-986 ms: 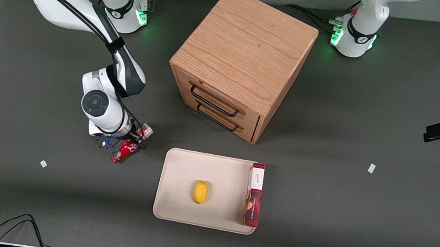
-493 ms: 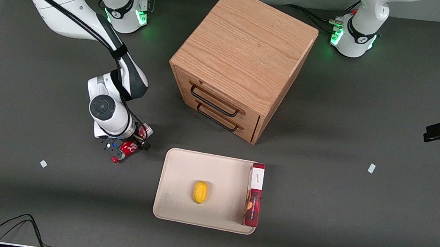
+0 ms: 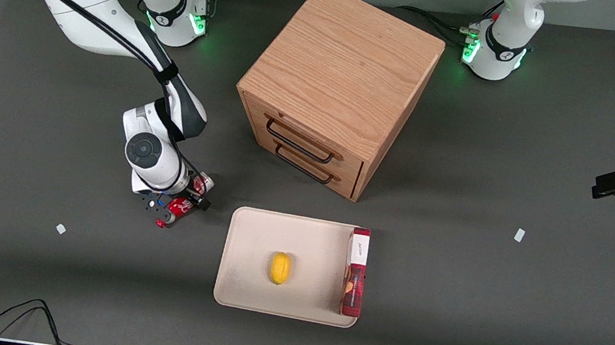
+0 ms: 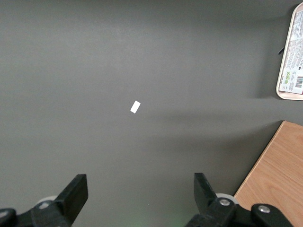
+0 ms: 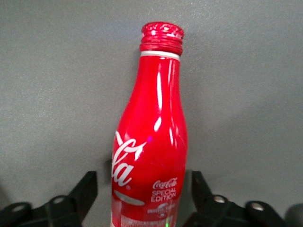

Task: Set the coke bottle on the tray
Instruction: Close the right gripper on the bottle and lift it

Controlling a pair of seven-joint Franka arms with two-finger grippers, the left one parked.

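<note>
The coke bottle (image 3: 182, 206) is red with white script and a red cap. It lies on its side on the dark table, beside the beige tray (image 3: 257, 237), toward the working arm's end. My right gripper (image 3: 178, 208) is low over it and open, one finger on each side of the bottle's lower body. In the right wrist view the bottle (image 5: 151, 142) fills the space between the black fingers (image 5: 87, 189) of the gripper (image 5: 143, 188), with a small gap on each side. The tray holds a lemon (image 3: 280, 267) and a red-and-white box (image 3: 355, 272).
A wooden drawer cabinet (image 3: 337, 81) stands farther from the front camera than the tray, its two drawers shut. Small white scraps (image 3: 60, 228) (image 3: 519, 235) lie on the table. The left wrist view shows the box on the tray's corner (image 4: 293, 52).
Since 1 s ago my right gripper has shifted slightly toward the tray and come down over the bottle, hiding more of it. In the last half second it has hardly moved.
</note>
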